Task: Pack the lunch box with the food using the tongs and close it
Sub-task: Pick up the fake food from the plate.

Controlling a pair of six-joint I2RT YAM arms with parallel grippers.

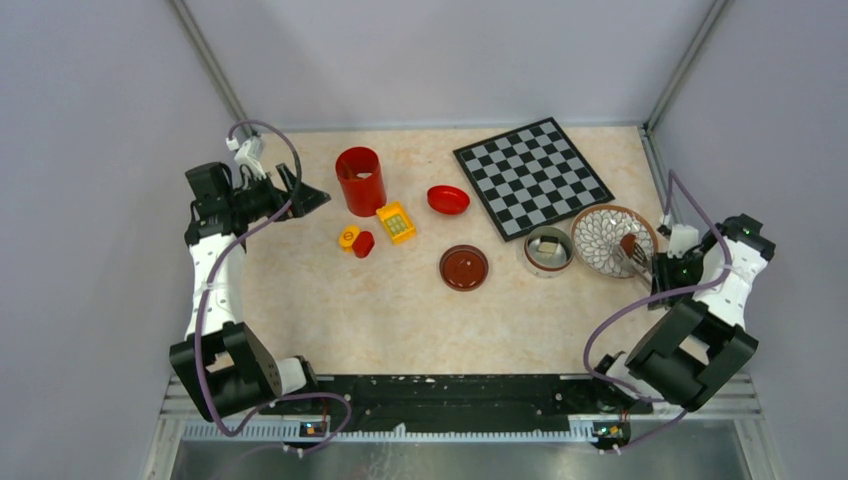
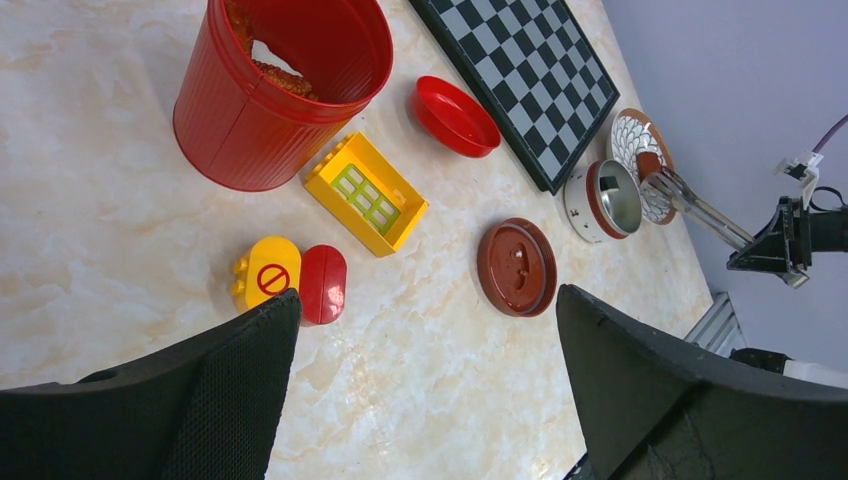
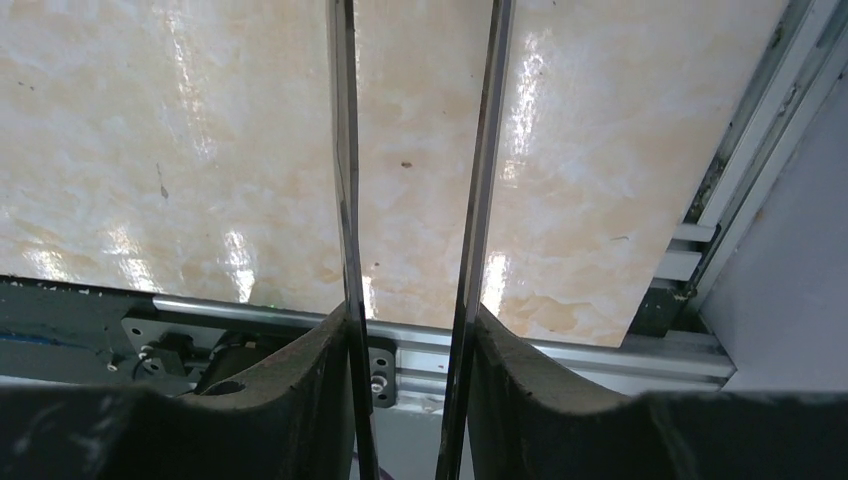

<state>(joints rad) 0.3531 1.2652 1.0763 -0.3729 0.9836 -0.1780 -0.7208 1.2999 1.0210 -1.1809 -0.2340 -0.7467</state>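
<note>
Lunch box (image 1: 549,271): one, lid off, near the table's right edge, touching the plate; one pale beige chunk (image 1: 546,247) inside.
Plate (image 1: 597,228): one, by the right edge; one orange-brown piece (image 1: 628,242) on it.
Tongs (image 1: 642,258): one pair, tips over the plate, arms pinched between the right gripper's (image 3: 408,335) fingers.
Left gripper (image 2: 428,300): jaws wide apart, holding nothing, toward the far-left corner.
Red tub (image 1: 360,190): one, orange-brown bits inside.
Lid (image 1: 464,267): one, mid-table.
Toy blocks (image 1: 396,221): three.

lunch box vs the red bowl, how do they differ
The lunch box has a shiny steel wall with a reddish rim; the red bowl is plain red. The lunch box holds a pale chunk; the red bowl looks empty. The lunch box sits beside the patterned plate, the red bowl beside the chessboard. Both are small, round and uncovered.
</note>
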